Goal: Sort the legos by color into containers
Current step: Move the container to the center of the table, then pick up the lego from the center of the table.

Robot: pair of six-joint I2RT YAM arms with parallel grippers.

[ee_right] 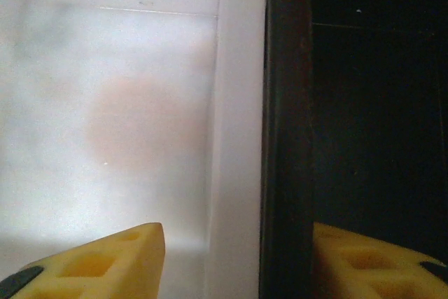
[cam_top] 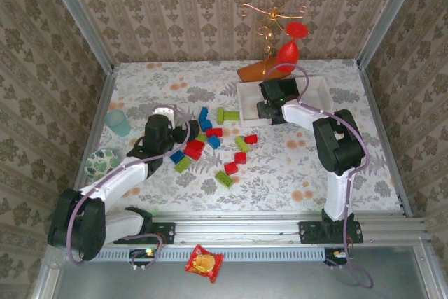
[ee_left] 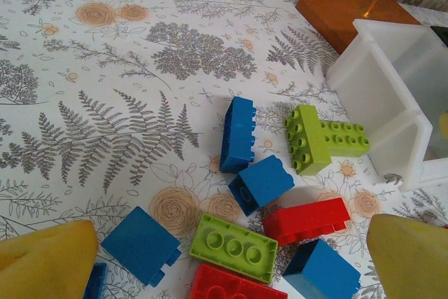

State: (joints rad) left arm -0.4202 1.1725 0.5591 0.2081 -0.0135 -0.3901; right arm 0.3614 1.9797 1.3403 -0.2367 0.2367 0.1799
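Note:
Red, blue and lime legos [cam_top: 213, 146] lie scattered mid-table. My left gripper [cam_top: 192, 131] hovers open over their left part. In the left wrist view its yellow fingers [ee_left: 45, 264] flank an upside-down green brick [ee_left: 233, 246], a red brick [ee_left: 306, 220] and blue bricks [ee_left: 260, 183], gripping none. A green T-shaped piece [ee_left: 322, 138] lies beside a white container [ee_left: 392, 96]. At the back stand a white container [cam_top: 248, 99], a black container [cam_top: 280, 91] and another white one [cam_top: 318, 89]. My right gripper [cam_top: 269, 110] is open and astride the touching white wall [ee_right: 234, 138] and black wall [ee_right: 283, 138].
A teal cup [cam_top: 119, 122] and a patterned green bowl [cam_top: 103, 161] stand at the left edge. A wire ornament on an orange wooden base [cam_top: 260, 69] stands behind the containers. A red snack packet [cam_top: 204, 262] lies in front of the rail. Patterned walls enclose the table.

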